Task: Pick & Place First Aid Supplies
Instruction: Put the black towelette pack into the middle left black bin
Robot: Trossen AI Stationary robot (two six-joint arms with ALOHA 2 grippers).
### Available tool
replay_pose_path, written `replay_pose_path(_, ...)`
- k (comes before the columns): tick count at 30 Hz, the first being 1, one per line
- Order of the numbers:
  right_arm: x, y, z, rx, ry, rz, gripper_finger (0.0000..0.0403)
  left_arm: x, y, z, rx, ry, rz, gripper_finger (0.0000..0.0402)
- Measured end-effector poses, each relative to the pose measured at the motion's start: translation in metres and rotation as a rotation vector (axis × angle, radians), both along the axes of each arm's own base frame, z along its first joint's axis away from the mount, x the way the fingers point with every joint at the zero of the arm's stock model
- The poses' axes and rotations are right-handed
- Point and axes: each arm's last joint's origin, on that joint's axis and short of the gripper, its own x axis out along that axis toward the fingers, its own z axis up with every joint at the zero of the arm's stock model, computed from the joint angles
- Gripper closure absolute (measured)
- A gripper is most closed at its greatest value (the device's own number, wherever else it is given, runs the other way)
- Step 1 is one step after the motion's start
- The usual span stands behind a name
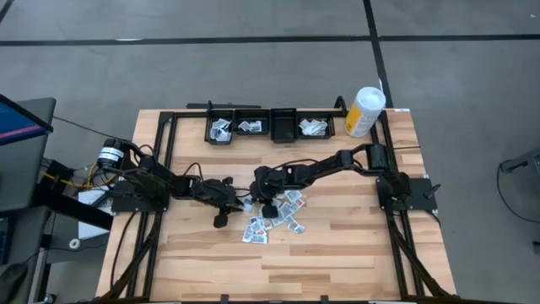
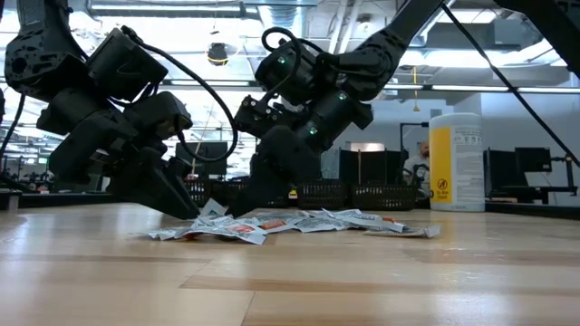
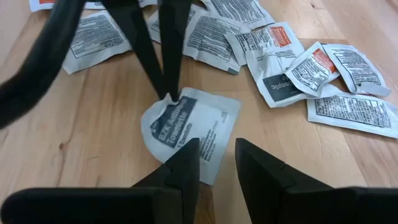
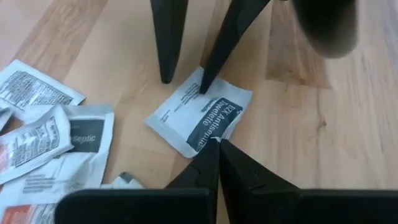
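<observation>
The first aid supplies are flat white packets with grey-blue print. Several lie in a loose pile (image 1: 283,215) at mid-table. One towelette packet (image 3: 193,127) lies apart from the pile on the wood, between the two grippers, which face each other. My right gripper (image 4: 216,144) is shut at that packet's edge. My left gripper (image 3: 216,146) stands open at the packet's opposite side, with one finger over the packet and the other over bare wood. More packets lie in the black bins (image 1: 270,125) at the far edge. My left gripper has one fingertip (image 4: 203,88) on the packet's face near its edge. The other fingertip (image 4: 165,76) stands beside the packet. Nothing is between the fingers. My right gripper pinches the packet's edge (image 3: 166,104) between its two fingertips, slanting down. That edge curls up a little, and the rest of the packet lies flat on the table.
A white-and-yellow canister (image 1: 364,110) stands at the far right corner beside the row of bins. The pile of packets (image 3: 298,68) lies close beside the grippers, on the right arm's side. Bare wood lies toward the table's near edge (image 1: 278,270).
</observation>
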Motion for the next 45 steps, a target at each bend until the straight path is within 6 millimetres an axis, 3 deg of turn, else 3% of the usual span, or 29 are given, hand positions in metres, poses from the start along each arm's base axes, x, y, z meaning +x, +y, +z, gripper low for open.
replay_pose_path(10,-0.012,-0.025,0.046,0.000,-0.008,-0.062,0.0402,0.000,0.000,0.000,-0.011,0.008,0.007,0.0298)
replay_pose_path(16,-0.012,-0.028,0.048,-0.001,-0.013,-0.066,0.0402,0.000,0.000,0.006,0.002,-0.027,-0.005,0.0298)
replay_pose_path(24,-0.014,-0.035,0.048,-0.023,-0.007,-0.067,0.0402,-0.012,-0.003,0.050,-0.058,-0.191,-0.017,0.0293)
replay_pose_path(32,-0.015,-0.055,0.049,-0.038,-0.023,-0.105,0.0402,-0.025,-0.001,0.052,-0.044,-0.102,-0.011,0.0286)
replay_pose_path(38,-0.012,-0.089,0.059,-0.055,-0.147,-0.181,0.0403,-0.025,0.001,0.050,-0.014,-0.088,0.037,0.0289)
replay_pose_path(45,-0.018,-0.153,0.078,-0.119,-0.358,-0.345,0.0402,-0.025,0.003,0.052,0.021,-0.112,0.103,0.0289)
